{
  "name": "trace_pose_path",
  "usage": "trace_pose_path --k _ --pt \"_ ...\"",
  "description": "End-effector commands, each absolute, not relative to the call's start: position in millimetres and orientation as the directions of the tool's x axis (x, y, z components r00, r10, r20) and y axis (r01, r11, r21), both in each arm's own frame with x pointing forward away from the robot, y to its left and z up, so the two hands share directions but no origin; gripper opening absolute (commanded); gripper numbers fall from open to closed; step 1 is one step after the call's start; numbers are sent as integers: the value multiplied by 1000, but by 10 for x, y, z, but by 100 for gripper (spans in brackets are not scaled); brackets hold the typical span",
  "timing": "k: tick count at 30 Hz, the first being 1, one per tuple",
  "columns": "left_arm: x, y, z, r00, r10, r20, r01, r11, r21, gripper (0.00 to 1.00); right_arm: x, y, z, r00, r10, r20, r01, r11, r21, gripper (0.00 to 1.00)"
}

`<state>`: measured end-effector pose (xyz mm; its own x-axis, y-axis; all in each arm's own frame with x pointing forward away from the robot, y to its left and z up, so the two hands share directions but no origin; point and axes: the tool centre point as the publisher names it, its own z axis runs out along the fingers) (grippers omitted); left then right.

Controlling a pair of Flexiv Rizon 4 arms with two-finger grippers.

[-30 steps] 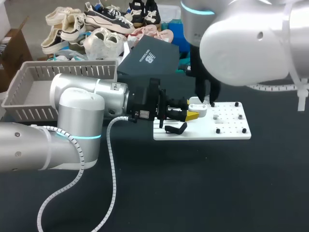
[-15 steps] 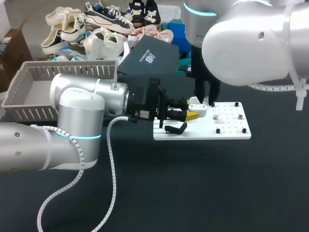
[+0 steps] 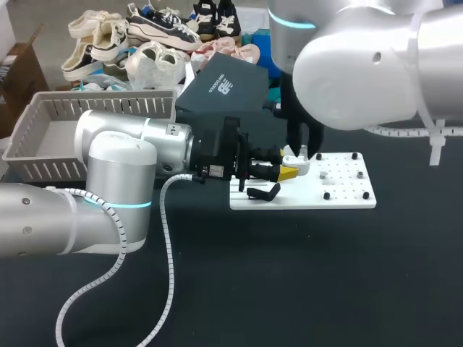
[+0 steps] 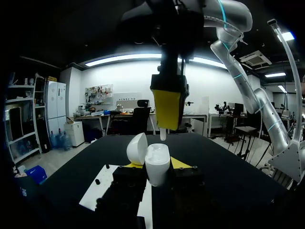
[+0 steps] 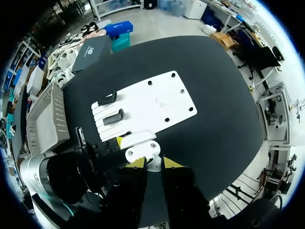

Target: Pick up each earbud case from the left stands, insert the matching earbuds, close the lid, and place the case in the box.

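A white earbud case (image 3: 295, 163) with its lid (image 4: 137, 148) flipped open is held just above the white stand board (image 3: 340, 189). My left gripper (image 3: 289, 172) is shut on the case body (image 4: 157, 163) from both sides. Directly over the case hangs my right gripper (image 4: 167, 107), shut on a small white earbud (image 4: 163, 134) whose stem pokes down toward the case. In the right wrist view the open case (image 5: 141, 151) lies right under my right gripper (image 5: 152, 163). Three black stands (image 5: 114, 116) sit on the board's left part, nothing on them.
A grey slatted basket (image 3: 43, 126) stands at the back left. A dark shoebox (image 3: 221, 87) and a heap of shoes (image 3: 145, 43) lie behind the board. Small black pegs (image 3: 325, 195) dot the board's right half.
My right arm has shifted slightly left, bringing its gripper closer over the open case. The left arm and the case have stayed put.
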<state>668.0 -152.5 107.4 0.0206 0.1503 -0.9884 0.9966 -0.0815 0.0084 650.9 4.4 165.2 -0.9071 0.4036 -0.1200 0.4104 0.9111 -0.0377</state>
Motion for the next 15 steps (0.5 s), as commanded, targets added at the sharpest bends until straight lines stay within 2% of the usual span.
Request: trace_pose_path --k 1,15 --pt "6668 -1527 1071 22 150 -989 997 -76 10 0 6535 43 1617 -907 406 -114 412 910 -40 0" --pt "6668 -1527 1071 22 150 -989 997 -76 10 0 6590 56 1572 -905 411 -113 417 908 -34 0"
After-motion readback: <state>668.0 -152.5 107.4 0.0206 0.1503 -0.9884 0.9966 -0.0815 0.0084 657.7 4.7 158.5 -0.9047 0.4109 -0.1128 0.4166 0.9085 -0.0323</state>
